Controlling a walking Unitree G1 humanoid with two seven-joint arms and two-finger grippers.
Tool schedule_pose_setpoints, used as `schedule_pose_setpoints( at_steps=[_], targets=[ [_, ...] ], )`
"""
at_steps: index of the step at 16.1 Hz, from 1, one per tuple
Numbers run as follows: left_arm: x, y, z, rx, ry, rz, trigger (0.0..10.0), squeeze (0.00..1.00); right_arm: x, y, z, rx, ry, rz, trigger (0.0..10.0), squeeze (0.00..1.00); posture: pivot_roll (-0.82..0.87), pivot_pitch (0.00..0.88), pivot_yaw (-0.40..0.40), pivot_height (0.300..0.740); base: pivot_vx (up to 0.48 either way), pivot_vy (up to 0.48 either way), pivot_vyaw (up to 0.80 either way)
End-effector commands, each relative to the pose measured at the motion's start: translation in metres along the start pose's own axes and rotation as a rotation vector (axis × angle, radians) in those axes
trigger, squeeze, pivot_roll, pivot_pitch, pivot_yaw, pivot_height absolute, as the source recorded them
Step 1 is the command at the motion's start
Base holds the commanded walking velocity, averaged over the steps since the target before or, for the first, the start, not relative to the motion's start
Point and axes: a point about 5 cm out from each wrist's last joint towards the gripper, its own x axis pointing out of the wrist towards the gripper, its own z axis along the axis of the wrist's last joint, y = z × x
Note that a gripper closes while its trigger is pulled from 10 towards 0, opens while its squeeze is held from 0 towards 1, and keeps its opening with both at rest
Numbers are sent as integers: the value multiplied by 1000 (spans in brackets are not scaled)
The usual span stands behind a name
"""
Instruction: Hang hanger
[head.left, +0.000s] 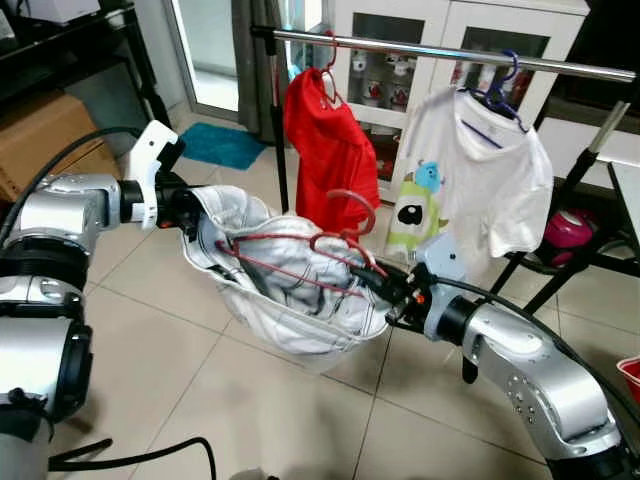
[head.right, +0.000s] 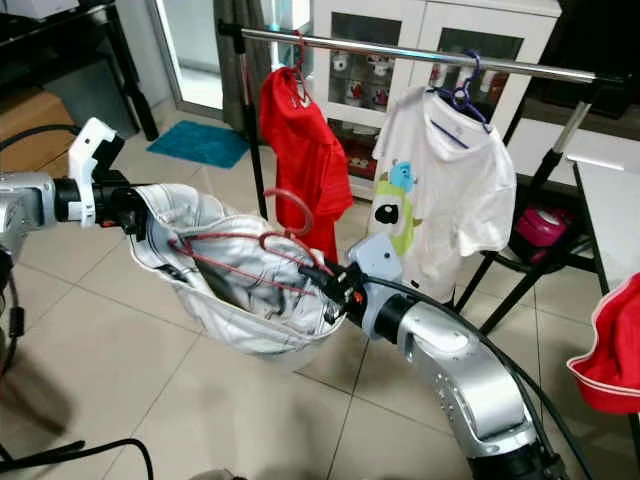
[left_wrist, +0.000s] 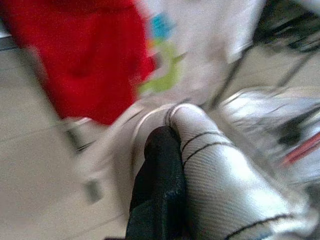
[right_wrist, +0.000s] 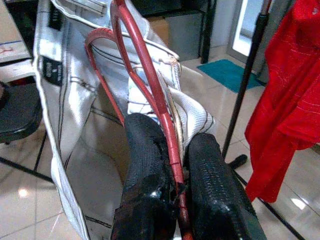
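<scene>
R gripper (right_wrist: 172, 200) pinches red hanger (head.left: 330, 245) w/ white garment (head.left: 290, 300); L gripper (head.left: 188, 212) clamped on garment's other edge. Cloth stretched btwn the 2. Beyond: rail (head.left: 450, 50) w/ red shirt (head.left: 325, 140), white tee (head.left: 480, 180).

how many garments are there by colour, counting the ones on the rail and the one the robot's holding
red: 1, the red shirt hanging on the rail
white with cartoon print: 1, the white t-shirt hanging on the rail
white with dark stripes: 1, the striped garment on the red hanger, held between the left claw and the right claw
total: 3
</scene>
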Motion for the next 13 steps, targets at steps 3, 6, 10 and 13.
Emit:
schedule_pose_setpoints(
  at_steps=[3,6,10,13],
  targets=[
    [-19,16,0,52,83,154,0,0,-15,-30,5,-34,-2,-191,0,0,-118,0,53,740,0,0,0],
    [-21,19,-4,79,115,196,0,0,-22,-44,5,-18,-7,-309,0,0,-114,0,54,740,0,0,0],
    [-7,17,12,124,14,246,0,0,-12,13,15,-18,-104,112,0,0,-115,0,55,740,0,0,0],
    [2,12,25,161,-30,239,0,0,-12,34,8,-15,-67,253,0,0,-114,0,60,740,0,0,0]
  ],
)
